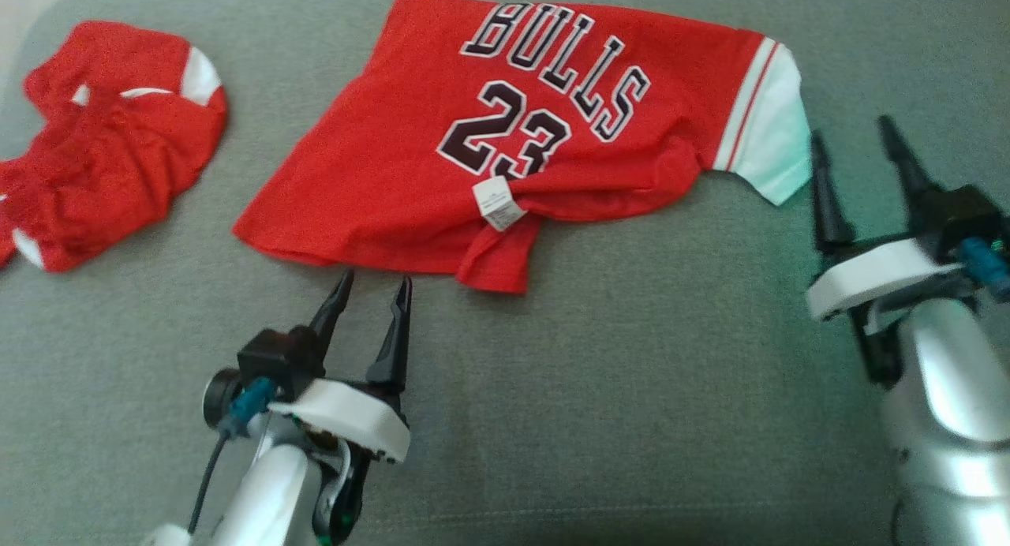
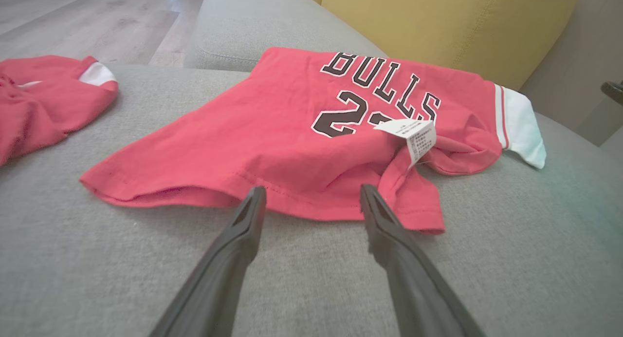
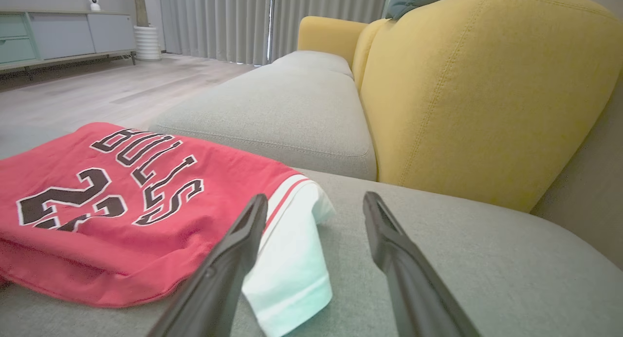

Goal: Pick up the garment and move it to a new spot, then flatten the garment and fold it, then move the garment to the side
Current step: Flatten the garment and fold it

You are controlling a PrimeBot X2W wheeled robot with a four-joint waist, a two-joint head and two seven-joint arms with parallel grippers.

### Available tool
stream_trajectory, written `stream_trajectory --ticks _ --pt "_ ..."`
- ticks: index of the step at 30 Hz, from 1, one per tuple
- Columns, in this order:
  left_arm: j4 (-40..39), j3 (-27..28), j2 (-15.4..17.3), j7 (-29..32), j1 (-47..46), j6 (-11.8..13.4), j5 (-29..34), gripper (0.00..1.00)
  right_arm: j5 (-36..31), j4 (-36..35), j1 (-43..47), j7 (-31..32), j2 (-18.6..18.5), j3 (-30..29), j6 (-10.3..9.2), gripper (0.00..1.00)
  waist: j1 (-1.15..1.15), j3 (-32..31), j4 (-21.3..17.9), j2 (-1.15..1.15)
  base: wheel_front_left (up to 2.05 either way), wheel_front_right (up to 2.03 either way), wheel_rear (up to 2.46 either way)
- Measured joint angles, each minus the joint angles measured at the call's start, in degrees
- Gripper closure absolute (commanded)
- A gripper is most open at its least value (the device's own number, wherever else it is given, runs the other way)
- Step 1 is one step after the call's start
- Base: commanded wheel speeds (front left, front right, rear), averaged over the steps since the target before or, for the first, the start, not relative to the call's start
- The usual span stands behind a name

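Observation:
A red jersey garment (image 1: 442, 159) with "BULLS 23" lettering and a white sleeve lies partly folded on the grey sofa seat (image 1: 631, 388); a white label sticks up near its lower edge. My left gripper (image 1: 373, 284) stands open just short of the garment's (image 2: 253, 147) near hem, holding nothing, and its own view shows the left gripper (image 2: 312, 196) with jaws apart at that hem. My right gripper (image 1: 852, 140) is open beside the white sleeve. In its own view the right gripper (image 3: 315, 203) frames the white sleeve (image 3: 292, 259) of the garment (image 3: 97, 220), nothing gripped.
A second red garment (image 1: 102, 143) lies crumpled at the seat's far left. A yellow backrest (image 3: 482, 93) rises behind the seat, with another grey cushion (image 3: 287, 108) beyond. Wooden floor (image 2: 87, 20) lies past the sofa's edge.

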Motion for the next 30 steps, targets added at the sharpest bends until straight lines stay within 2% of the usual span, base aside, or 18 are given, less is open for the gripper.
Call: stream_trajectory --ticks 3,7,17,18,19,20,21,30 --pt "2.01 0.21 -0.01 0.0 -2.18 0.15 -0.64 0.0 -0.69 -2.7 1.35 0.0 2.45 0.45 0.0 0.0 0.0 0.76 -1.52 0.0 0.0 0.0 0.0" --pt "5.58 0.52 -0.08 -0.01 -5.14 0.97 -0.82 0.0 -1.07 -4.59 1.38 -0.01 3.88 1.05 0.0 0.0 0.0 1.62 -3.03 0.0 0.0 0.0 0.0" --pt "20.83 2.37 -0.3 -0.77 -13.44 2.11 -0.38 0.0 -1.13 -7.44 1.42 -0.01 5.46 2.27 0.0 0.0 0.0 4.04 -7.28 0.0 0.0 0.0 0.0" --pt "22.03 2.35 -0.3 -0.78 -14.56 2.04 -0.4 0.11 -1.13 -7.55 1.42 -0.01 5.55 2.27 0.0 0.0 0.0 4.18 -7.42 0.0 0.0 0.0 0.0" --pt "23.03 2.27 -0.32 -0.77 -15.58 2.0 -0.38 0.37 -1.13 -7.67 1.42 -0.01 5.63 2.27 0.0 0.0 0.0 4.29 -7.51 0.0 0.0 0.0 0.0" --pt "24.07 2.24 -0.32 -0.77 -16.49 1.99 -0.4 0.72 -1.13 -7.82 1.43 -0.01 5.67 2.27 0.0 0.0 0.0 4.39 -7.54 0.0 0.0 0.0 0.0" --pt "24.96 2.24 -0.27 -0.78 -17.15 1.99 -0.4 1.0 -1.13 -7.94 1.44 -0.01 5.68 2.26 0.0 0.0 0.0 4.48 -7.53 0.0 0.0 0.0 0.0" --pt "29.04 0.79 -0.35 -1.14 -19.91 1.02 -0.54 1.0 -1.05 -8.51 2.08 -0.01 6.73 2.0 0.0 0.0 0.0 3.76 -6.19 0.0 0.0 0.0 0.0"
